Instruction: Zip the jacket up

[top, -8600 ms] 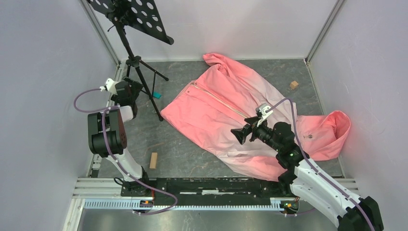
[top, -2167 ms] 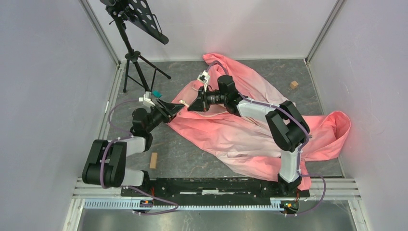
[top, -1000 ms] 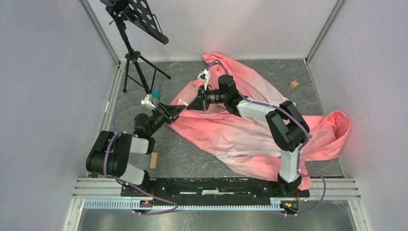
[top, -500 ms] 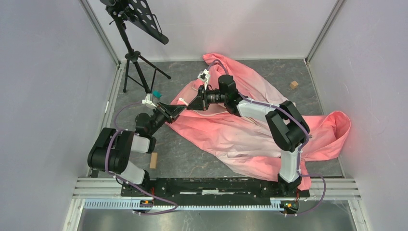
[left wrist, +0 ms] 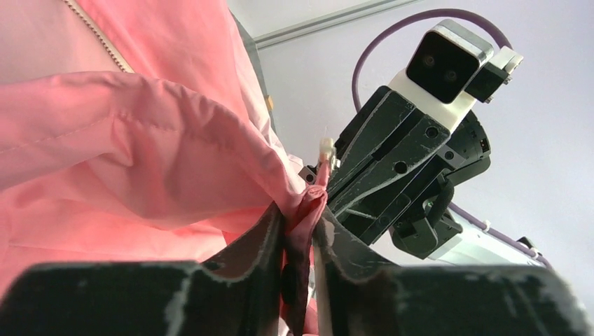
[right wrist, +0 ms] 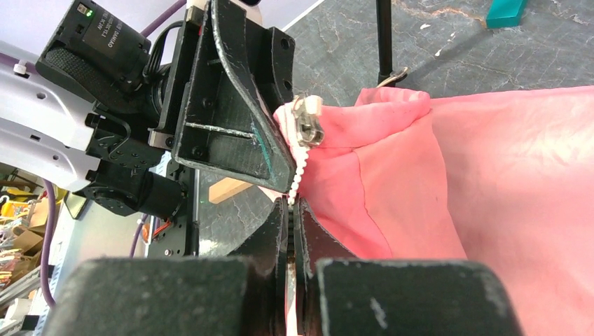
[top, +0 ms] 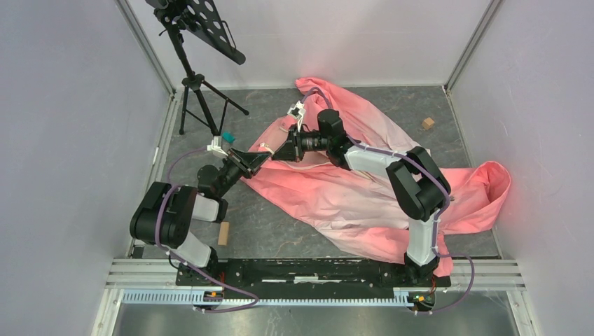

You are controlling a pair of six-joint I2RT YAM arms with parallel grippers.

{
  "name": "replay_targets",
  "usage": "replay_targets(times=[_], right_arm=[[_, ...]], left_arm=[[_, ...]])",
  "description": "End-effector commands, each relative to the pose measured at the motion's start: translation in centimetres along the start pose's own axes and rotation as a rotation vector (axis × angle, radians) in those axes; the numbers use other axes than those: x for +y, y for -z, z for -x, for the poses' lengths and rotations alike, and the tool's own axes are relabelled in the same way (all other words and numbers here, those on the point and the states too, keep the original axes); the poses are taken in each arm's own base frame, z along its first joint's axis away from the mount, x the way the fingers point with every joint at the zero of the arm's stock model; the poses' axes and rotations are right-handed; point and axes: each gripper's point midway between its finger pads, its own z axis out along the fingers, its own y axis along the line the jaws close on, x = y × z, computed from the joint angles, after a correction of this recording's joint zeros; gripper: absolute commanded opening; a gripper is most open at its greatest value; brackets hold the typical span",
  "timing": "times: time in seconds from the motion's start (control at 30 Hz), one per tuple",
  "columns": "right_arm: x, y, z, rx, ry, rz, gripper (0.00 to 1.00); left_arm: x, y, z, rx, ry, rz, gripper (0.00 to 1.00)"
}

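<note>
The salmon-pink jacket lies rumpled across the grey floor, its near-left hem corner lifted. My left gripper is closing on a fold of that pink hem. Facing it tip to tip, my right gripper is shut on the pale zipper teeth just below the metal slider. In the right wrist view the slider sits against the left gripper's black finger. A further stretch of zipper runs up the fabric in the left wrist view.
A black music stand on a tripod stands at the back left, a teal block by its foot. One wooden block lies near the left arm's base, a smaller one at the back right. Walls enclose three sides.
Over the last second my left jaws have been closing onto the hem fold, and the left arm's elbow has shifted slightly. The right gripper has held still on the zipper.
</note>
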Motion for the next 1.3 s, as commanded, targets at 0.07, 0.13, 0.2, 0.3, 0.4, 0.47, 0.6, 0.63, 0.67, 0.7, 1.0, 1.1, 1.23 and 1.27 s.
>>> replay_targets(times=[0.07,0.13,0.2,0.3,0.4,0.47,0.6,0.63,0.67,0.7,1.0,1.1,1.23,1.27], right_arm=[[1.6,-0.2,1.9,-0.032,0.067,0.019,0.0],[0.5,0.0,1.9,-0.017,0.088,-0.043,0.03],[-0.3,0.2,2.0,-0.001,0.118,-0.1,0.16],[-1.3,0.9,2.5,0.024,0.17,-0.149,0.35],[-2.1,2.0,3.8,0.015,0.218,-0.197,0.46],[-3.1,2.7,4.8,-0.001,0.26,-0.253,0.52],[-7.6,2.8,7.0,0.026,0.396,-0.432,0.61],[-9.4,2.7,6.9,0.061,0.403,-0.483,0.61],[-10.7,2.4,7.4,0.081,0.419,-0.521,0.61],[-11.9,2.2,8.0,0.097,0.434,-0.555,0.62],[-20.2,0.0,10.0,0.101,0.55,-0.728,0.61],[-21.8,-0.3,10.1,0.083,0.573,-0.767,0.61],[-23.9,-0.9,9.3,0.085,0.581,-0.794,0.6],[-24.3,-1.0,9.0,0.087,0.579,-0.797,0.6]], left_arm=[[-2.1,-0.5,1.2,-0.055,-0.028,-0.084,0.13],[-1.4,-0.2,0.9,-0.056,-0.034,-0.062,0.05],[-0.4,0.2,0.5,-0.051,-0.043,-0.031,0.03],[0.9,0.8,0.2,-0.059,-0.054,0.014,0.02],[2.1,1.3,0.1,-0.078,-0.05,0.059,0.02],[2.8,1.5,0.2,-0.091,-0.04,0.09,0.02],[4.2,2.1,0.0,-0.102,-0.02,0.153,0.02],[4.4,2.2,-0.1,-0.1,-0.019,0.164,0.02],[4.7,2.3,-0.2,-0.095,-0.015,0.179,0.02],[4.8,2.5,-0.3,-0.093,-0.013,0.185,0.02],[5.9,3.2,-1.5,-0.039,-0.01,0.255,0.02],[5.8,3.2,-1.9,-0.017,-0.003,0.25,0.02],[5.5,3.1,-2.3,0.006,0.008,0.237,0.02],[5.4,3.1,-2.4,0.01,0.011,0.235,0.02]])
